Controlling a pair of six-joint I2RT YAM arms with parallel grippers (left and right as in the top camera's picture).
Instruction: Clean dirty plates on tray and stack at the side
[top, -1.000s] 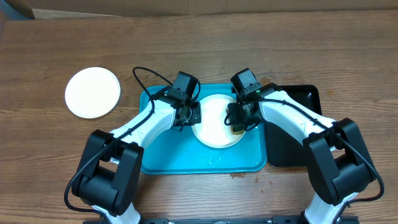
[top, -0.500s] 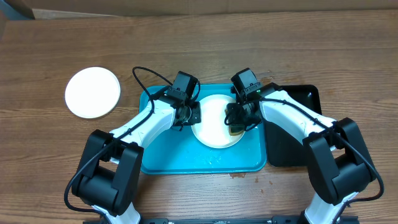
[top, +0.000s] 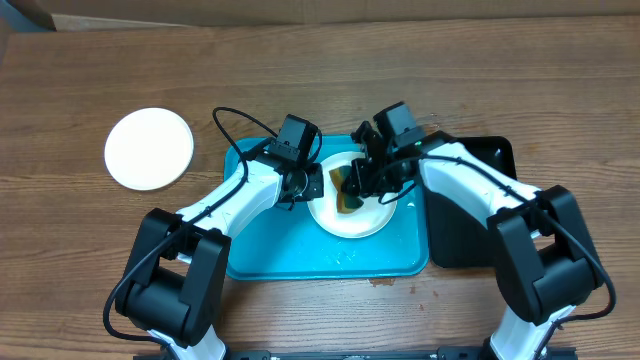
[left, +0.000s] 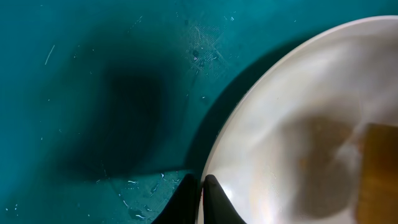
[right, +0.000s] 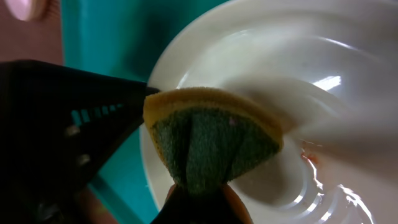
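The right gripper, fingers pinched on a folded yellow-and-green sponge, holds it above the white plate just beyond its fingertips, a reddish smear beside them, while the left gripper clamps that plate's opposite rim between closed fingers. The plate lies in the turquoise tray spreading beneath both pairs of fingers; a black tray sits past the right gripper's outer side, and a second white plate rests on the wooden table well outside the left fingers, off the tray.
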